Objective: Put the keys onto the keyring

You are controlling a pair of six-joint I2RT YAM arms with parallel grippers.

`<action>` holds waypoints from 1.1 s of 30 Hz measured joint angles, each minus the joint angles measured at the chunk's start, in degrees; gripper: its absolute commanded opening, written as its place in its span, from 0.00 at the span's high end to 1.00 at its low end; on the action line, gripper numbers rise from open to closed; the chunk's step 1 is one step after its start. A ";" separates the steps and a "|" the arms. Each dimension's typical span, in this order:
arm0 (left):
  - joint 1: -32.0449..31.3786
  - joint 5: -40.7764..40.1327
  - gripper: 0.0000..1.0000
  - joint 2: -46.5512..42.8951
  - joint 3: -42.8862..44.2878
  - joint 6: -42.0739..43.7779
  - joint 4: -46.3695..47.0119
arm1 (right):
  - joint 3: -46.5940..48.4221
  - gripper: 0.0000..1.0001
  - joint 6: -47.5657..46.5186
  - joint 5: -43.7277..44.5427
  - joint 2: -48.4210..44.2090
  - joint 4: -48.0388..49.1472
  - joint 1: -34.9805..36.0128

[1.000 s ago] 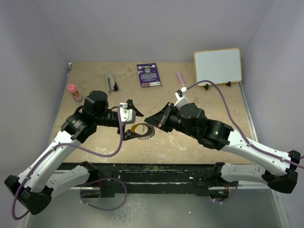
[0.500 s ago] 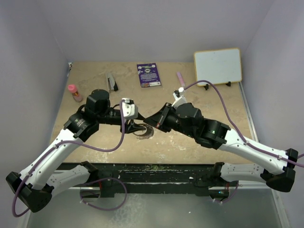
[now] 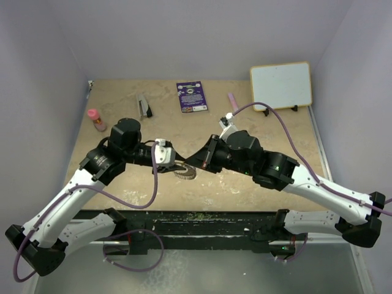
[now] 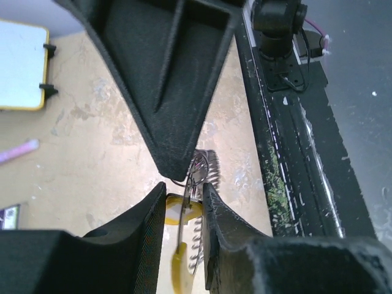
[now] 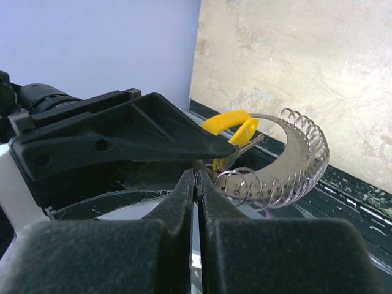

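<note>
The keys [image 5: 228, 122] have bright yellow heads and silvery shafts. The keyring [image 5: 303, 165] is shiny silver, a row of wire coils along a plain band. The left gripper [image 4: 184, 202] and the right gripper [image 5: 196, 177] are both matt black with a fine grain, on arms [image 3: 324, 190] of white shells and black joints, and the cables [image 3: 153, 187] trailing from them are purple. The table [image 3: 263, 184] is sandy beige, mottled like marble. The card [image 3: 192, 97] is deep purple with pale print. Right of the card lie a pale pink stick [image 3: 233, 100] and, farther right, a white board [image 3: 280, 84] edged in yellow. Left of the card are a grey-and-black tool [image 3: 144, 106] and, farther left, a pink-and-red bottle [image 3: 96, 119]. The walls [image 3: 184, 37] are pale lilac.
</note>
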 measured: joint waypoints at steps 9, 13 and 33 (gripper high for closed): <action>-0.44 1.14 0.96 -0.79 2.64 14.56 -6.25 | 2.23 1.00 -1.49 -5.44 1.46 -2.60 -0.11; -0.83 1.09 0.96 -0.76 3.50 18.01 -8.20 | 2.93 1.00 -1.97 -7.02 1.99 -3.39 -0.20; -2.36 -2.19 0.51 -8.39 1.75 34.16 -9.94 | 2.95 1.00 -1.68 -12.04 -0.04 -3.78 -0.96</action>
